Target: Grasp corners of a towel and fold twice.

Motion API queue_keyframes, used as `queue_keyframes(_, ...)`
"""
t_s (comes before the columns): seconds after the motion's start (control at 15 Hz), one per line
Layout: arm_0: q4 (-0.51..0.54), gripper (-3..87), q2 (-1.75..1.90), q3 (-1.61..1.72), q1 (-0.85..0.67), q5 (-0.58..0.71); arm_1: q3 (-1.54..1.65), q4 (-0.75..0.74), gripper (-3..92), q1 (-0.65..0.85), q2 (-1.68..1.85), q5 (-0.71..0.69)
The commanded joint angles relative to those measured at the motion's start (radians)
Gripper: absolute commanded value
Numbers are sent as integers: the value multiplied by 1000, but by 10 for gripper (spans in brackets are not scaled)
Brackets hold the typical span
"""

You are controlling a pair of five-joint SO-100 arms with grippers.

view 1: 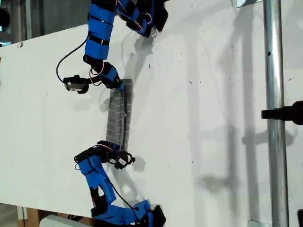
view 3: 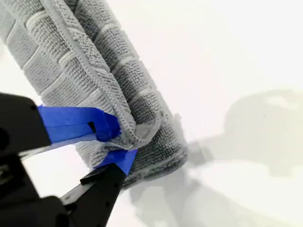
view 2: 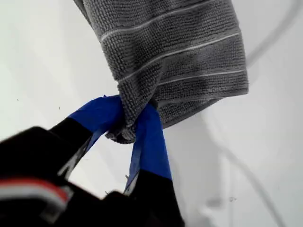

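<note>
end effector 1: my first end effector (view 2: 127, 124) sat closest to the lens, blue-taped fingers (view 2: 149, 137) clamped on a bunched corner (view 2: 122, 135) of the towel (view 2: 175, 52).
end effector 2: my second end effector (view 3: 118, 144) was likewise clamped on the towel (view 3: 80, 61), on a doubled-over edge near a corner (view 3: 142, 137); more than one layer was in the bite.
desk: white desk (view 1: 213, 118), bare around the work; steel pole (view 1: 274, 94) stood at the exterior view's right, well apart.
arms: one blue arm (view 1: 99, 28) came in from the top of the exterior view, one (view 1: 94, 175) from the bottom. The wrist views didn't settle which was which.
towel: the towel (view 1: 118, 116) was a narrow grey striped band strung between the two arms, left of centre in the exterior view. Middle probably off the desk; couldn't confirm.
step (my read): mid-fold, both ends pinched, band being carried over.
how to do it well: move both ends in step at equal height, and hold enough tension to stop sag without pulling cloth out of the bite. Lay the band flat, line up the edges, then release.
risk: the first end effector's bite was small and bunched, so a slip looked likeliest there.
</note>
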Motion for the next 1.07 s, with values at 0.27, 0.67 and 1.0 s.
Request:
queue_keyframes(0.27, -14, -4, -71, -38, -58, -3, -20, -114, -2, 14, -195, 35)
queue_keyframes(0.67, 69, 32, 156, 17, -115, 84, -25, 133, 255, 107, 21, 57)
queue_keyframes(1.0, 75, -10, 499, 210, -77, 121, 58, 313, 251, 199, 337, 66)
